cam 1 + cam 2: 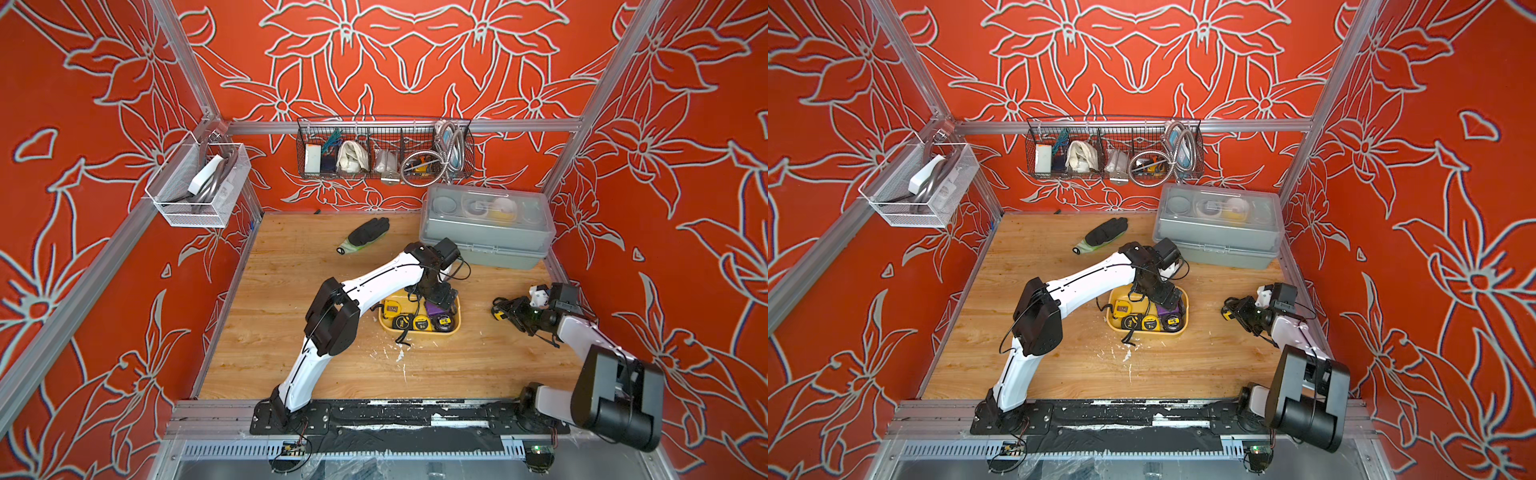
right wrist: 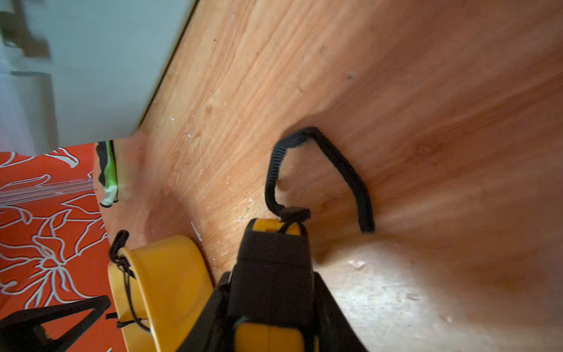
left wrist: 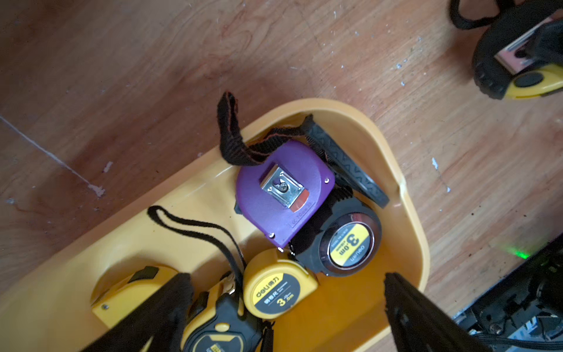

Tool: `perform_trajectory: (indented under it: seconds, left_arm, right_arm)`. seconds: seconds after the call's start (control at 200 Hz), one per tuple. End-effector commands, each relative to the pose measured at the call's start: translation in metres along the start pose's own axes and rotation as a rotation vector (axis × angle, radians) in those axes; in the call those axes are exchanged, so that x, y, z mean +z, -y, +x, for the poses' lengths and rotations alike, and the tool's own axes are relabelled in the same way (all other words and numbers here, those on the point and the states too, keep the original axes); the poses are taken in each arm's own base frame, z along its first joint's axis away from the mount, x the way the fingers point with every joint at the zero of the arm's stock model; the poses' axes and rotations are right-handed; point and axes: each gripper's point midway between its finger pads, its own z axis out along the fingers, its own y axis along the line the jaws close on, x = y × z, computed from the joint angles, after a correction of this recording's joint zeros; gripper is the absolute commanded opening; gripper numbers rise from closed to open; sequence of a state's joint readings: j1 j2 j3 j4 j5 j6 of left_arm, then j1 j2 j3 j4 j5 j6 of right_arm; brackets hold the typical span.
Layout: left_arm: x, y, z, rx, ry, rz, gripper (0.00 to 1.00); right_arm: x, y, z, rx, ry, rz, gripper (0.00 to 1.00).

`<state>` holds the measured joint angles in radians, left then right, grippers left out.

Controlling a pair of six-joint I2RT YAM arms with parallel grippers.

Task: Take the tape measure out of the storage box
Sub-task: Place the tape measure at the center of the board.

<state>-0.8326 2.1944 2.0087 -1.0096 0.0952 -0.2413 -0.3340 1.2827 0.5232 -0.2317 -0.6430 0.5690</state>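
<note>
Nearest the lens: right arm, black elbow housing over the front right corner of the table.

Right gripper reaches low over the wood. Its fingers are closed against the sides of a yellow-and-black tape measure. That tape measure is outside the box, to its right and apart from the rim. Cannot tell whether it rests on the wood or hangs just above it. Its black strap loops out ahead over the table.

Left gripper hangs over the right half of the box, fingers spread wide, nothing clamped between them.

In the box:
- yellow tape lies label up, between the spread fingers in the left wrist view.
- purple tape lies clip side up and overlaps the round black tape.
- black-yellow tape lies just beside the yellow one.
- Another yellow-cased tape lies further along the box.
- Two strap loops hang over the rim.

Rear of the table: dark glove lying flat, grey case with its lid on in the back right corner. Wire basket hangs on the back wall, white basket on the left wall.
</note>
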Motion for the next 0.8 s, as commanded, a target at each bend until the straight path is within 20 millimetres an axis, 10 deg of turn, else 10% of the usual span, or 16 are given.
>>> perform_trajectory:
  seconds: [0.0, 0.17, 0.325, 0.796]
  left_arm:
    - [0.016, 0.002, 0.014, -0.003, -0.079, -0.027, 1.0]
    - [0.036, -0.004, 0.01, -0.002, -0.101, -0.08, 1.0]
    - [0.05, -0.01, 0.008, -0.01, -0.104, -0.113, 1.0]
    - [0.077, -0.018, 0.001, -0.09, -0.055, -0.103, 1.0]
  right_arm:
    - [0.002, 0.005, -0.01, -0.041, 0.03, 0.031, 0.46]
    - [-0.002, 0.006, -0.021, -0.056, 0.081, 0.059, 0.61]
    - [-0.011, 0.0, -0.029, -0.077, 0.121, 0.066, 0.99]
    - [-0.048, -0.028, -0.02, -0.128, 0.194, 0.015, 1.0]
